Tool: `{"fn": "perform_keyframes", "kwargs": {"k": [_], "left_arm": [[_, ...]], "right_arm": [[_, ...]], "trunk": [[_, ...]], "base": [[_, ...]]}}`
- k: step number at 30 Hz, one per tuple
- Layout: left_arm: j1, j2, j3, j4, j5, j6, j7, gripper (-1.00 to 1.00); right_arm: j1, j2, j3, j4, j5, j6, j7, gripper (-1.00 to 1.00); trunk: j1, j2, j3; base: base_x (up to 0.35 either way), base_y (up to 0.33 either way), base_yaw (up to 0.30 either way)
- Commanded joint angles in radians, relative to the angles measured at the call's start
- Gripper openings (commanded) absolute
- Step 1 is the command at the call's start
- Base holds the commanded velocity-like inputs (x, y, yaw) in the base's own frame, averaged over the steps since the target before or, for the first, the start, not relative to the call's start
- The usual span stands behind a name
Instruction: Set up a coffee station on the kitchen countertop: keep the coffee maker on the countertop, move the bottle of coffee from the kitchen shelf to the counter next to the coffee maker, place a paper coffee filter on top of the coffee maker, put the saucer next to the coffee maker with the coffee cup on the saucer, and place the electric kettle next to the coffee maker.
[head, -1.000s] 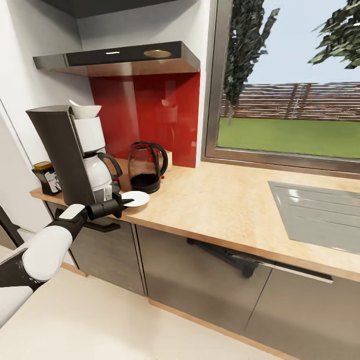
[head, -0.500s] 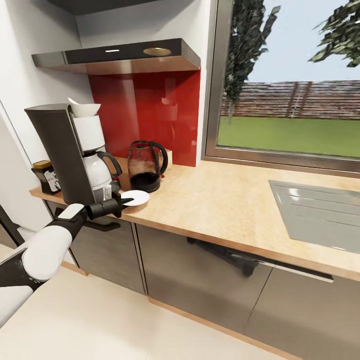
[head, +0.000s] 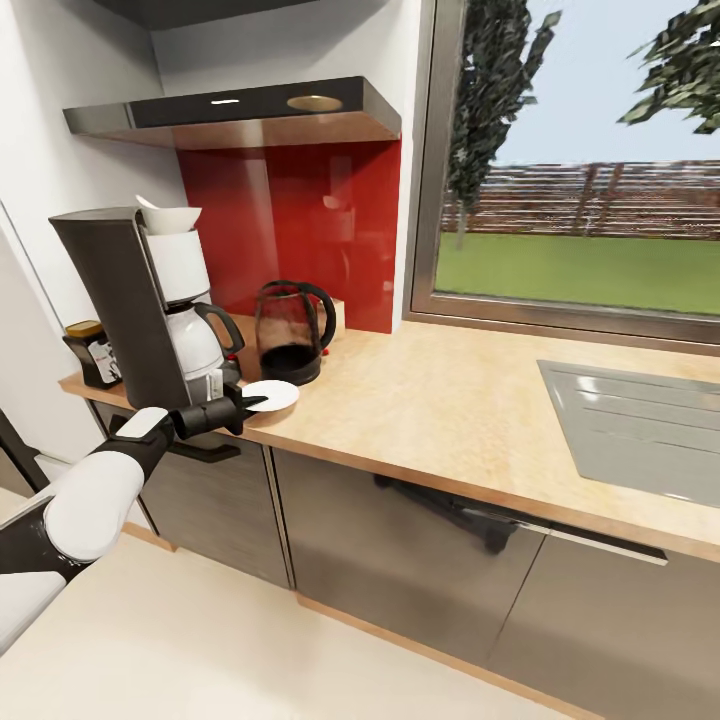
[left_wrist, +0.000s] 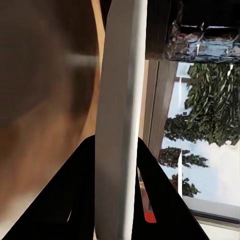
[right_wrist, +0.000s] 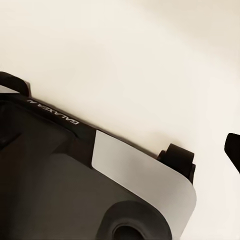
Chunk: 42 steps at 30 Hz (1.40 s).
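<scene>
- While the left hand (head: 243, 404) stayed clamped on the small flat round white saucer (head: 272, 396), the plate sat low over the light wood-grain countertop (head: 450, 400), just beside the tall dark grey coffee maker (head: 140, 300).
- Saucer placement looked nearly done; release next, then fetch the cup.

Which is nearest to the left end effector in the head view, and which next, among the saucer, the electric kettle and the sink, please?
1. Saucer, in the left end effector, at the countertop's front edge.
2. Electric kettle, just behind the saucer.
3. Sink, far along the countertop, toward the right.
</scene>
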Motion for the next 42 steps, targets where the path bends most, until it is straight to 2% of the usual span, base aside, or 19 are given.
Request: {"fn": "perform_keyframes", "kwargs": {"k": [1, 10, 11, 31, 42], "left_arm": [[0.000, 0.000, 0.000, 0.005, -0.028, -0.009, -0.014, -1.00], [0.000, 0.000, 0.000, 0.005, -0.028, -0.009, -0.014, -1.00], [0.000, 0.000, 0.000, 0.005, -0.028, -0.009, -0.014, 1.00], [0.000, 0.000, 0.001, 0.005, -0.028, -0.009, -0.015, 1.00], [0.000, 0.001, 0.001, 0.005, -0.028, -0.009, -0.015, 1.00]], "right_arm": [[-0.002, 0.000, 0.008, 0.004, -0.006, -0.008, 0.003, 1.00], [-0.002, 0.001, 0.009, 0.005, -0.006, -0.008, 0.001, 1.00], [-0.002, 0.001, 0.009, 0.004, -0.006, -0.009, 0.001, 1.00], [-0.002, 0.001, 0.009, 0.004, -0.006, -0.009, 0.001, 1.00], [-0.002, 0.001, 0.009, 0.004, -0.006, -0.009, 0.001, 1.00]], "trunk": [[0.000, 0.000, -0.001], [0.000, 0.000, -0.001], [0.000, 0.000, -0.001], [0.000, 0.000, -0.001], [0.000, 0.000, -0.001]], "base": [[0.000, 0.000, 0.000], [0.000, 0.000, 0.000], [0.000, 0.000, 0.000], [0.000, 0.000, 0.000], [-0.090, 0.019, 0.000]]}}
